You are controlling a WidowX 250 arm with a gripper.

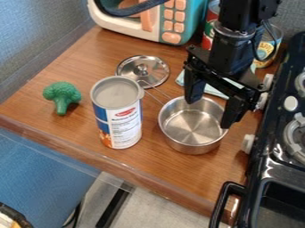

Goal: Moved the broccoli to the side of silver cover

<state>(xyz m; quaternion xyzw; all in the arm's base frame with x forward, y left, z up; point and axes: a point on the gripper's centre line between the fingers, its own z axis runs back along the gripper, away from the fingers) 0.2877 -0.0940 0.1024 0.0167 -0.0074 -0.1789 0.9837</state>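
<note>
Broccoli (62,94) apart from pincer (209,112), seemingly lower

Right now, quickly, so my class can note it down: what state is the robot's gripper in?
Gripper: open, its fingers spread apart above the metal pot, holding nothing.

And there's my broccoli (62,95), all green, bumpy head pointing far, stubby stem pointing near, sitting over on the left of the wooden counter (59,125)! I look right and farther back, well apart from it, and there's the silver cover (143,71): round, shiny, lying flat with its knob facing up!
</note>
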